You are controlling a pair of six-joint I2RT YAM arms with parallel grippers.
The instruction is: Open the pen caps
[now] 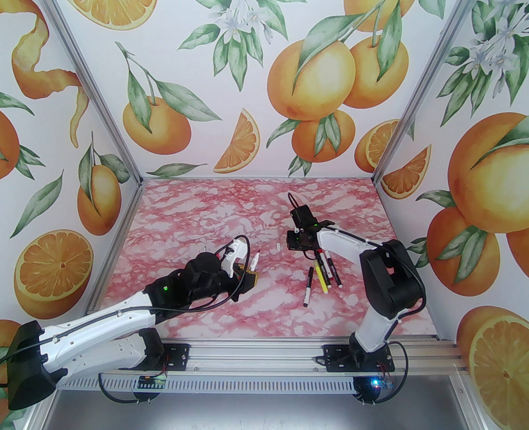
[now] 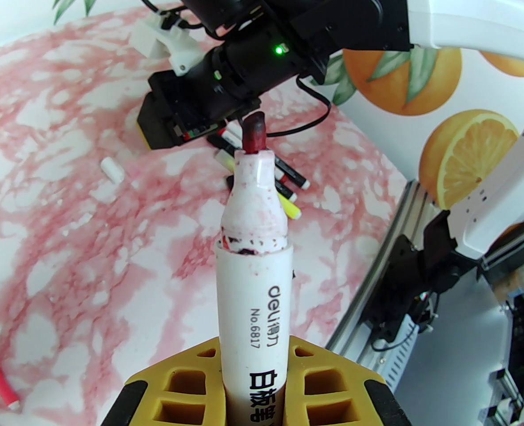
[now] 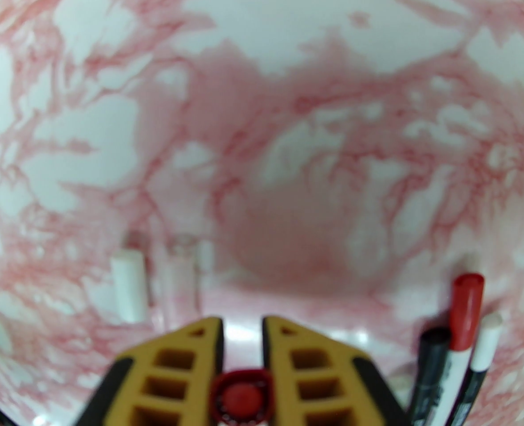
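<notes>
Top view: uncapped pen (image 1: 255, 261) raised left of centre, long axis steep, nib up and slightly far. Loose white cap (image 1: 278, 246) lying on tabletop (image 1: 192, 213). Capped pens (image 1: 322, 273) heaped to its near right, running roughly near to far.
Left wrist: left fingers (image 2: 186, 380) clenched on that pen's barrel, red nib aimed toward right arm (image 2: 444, 25).
Right wrist: right fingers (image 3: 182, 362) clamped on red cap (image 3: 242, 395), seen end-on.

Glossy white plastic pen (image 2: 253, 309), matt yellow plastic left gripper (image 2: 254, 349), smooth pink marble-print tabletop (image 1: 201, 204)
</notes>
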